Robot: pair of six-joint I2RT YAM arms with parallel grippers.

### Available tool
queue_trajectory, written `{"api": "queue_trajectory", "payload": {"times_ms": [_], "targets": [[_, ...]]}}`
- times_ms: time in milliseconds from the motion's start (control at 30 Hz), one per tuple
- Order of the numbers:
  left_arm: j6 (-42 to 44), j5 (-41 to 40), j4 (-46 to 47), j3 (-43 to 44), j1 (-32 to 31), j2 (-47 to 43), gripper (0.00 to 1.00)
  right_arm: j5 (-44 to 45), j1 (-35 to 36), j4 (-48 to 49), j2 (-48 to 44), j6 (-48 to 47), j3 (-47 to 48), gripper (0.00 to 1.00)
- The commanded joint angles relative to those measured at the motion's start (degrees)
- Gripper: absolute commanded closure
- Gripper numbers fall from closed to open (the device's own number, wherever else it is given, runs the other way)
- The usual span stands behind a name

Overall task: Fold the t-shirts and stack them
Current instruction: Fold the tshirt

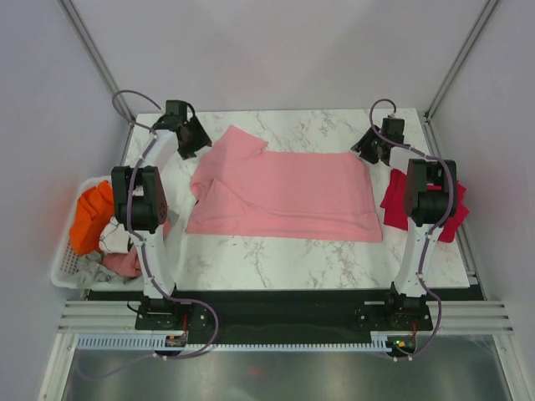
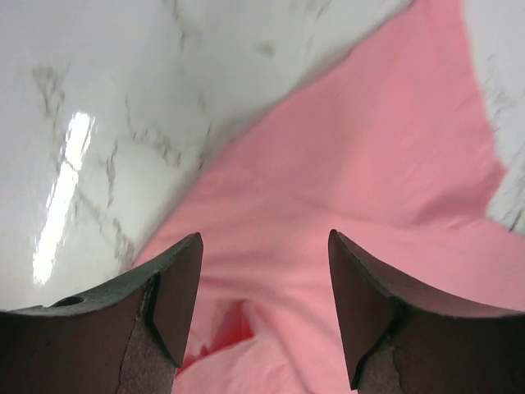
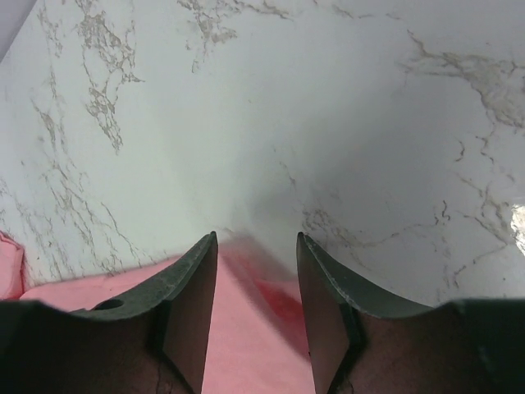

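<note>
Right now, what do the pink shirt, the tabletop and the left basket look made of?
Pink shirt: soft matte cloth, since it drapes and creases. Tabletop: glossy white marble look, with grey veins and lamp glare; stone or laminate, cannot tell. Basket: white with slotted walls, probably plastic.

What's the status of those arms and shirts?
Left gripper and right gripper open, empty. Pink t-shirt spread, partly folded. Red t-shirt aside, right. Nothing in the way.

Red t-shirt partly hidden behind R arm; basket contents half hidden by L arm.
</note>
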Motion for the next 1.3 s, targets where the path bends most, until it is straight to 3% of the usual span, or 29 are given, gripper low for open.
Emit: {"api": "queue_trajectory", "payload": {"times_ms": [0,200,300,600,933,1200,1267], "targets": [[3.3,-0.6,-4.9,14.8,0.4,6.2,0.30,-3.1,0.3,-1.2,2.1,-1.6,1.2,0.49],[0.8,6.4,-9.2,35.4,0.7,20.6,0.30,-4.9,0.2,-2.1,2.7,-2.7,1.0,0.50],[-0.6,7.9,-8.9,38.7,0.6,24.0,0.29,-5.3,0.0,-2.7,1.7,-3.9,0.0,0.48],[0.3,15.5,-3.3,42.2,0.6,31.0,0.29,-6.6,0.0,-3.2,-0.5,-5.4,-2.1,0.54],[-0.2,16.1,-0.5,43.2,0.6,33.3,0.29,-9.1,-0.1,-2.2,0.4,-5.0,-1.8,0.61],[-0.9,17.7,-2.2,42.2,0.5,33.2,0.48,-6.3,-0.1,-3.7,-1.8,-7.0,-3.9,0.61],[-0.9,17.9,-2.2,42.2,0.5,33.4,0.54,-6.1,-0.1,-3.6,-2.2,-7.2,-4.2,0.66]]}}
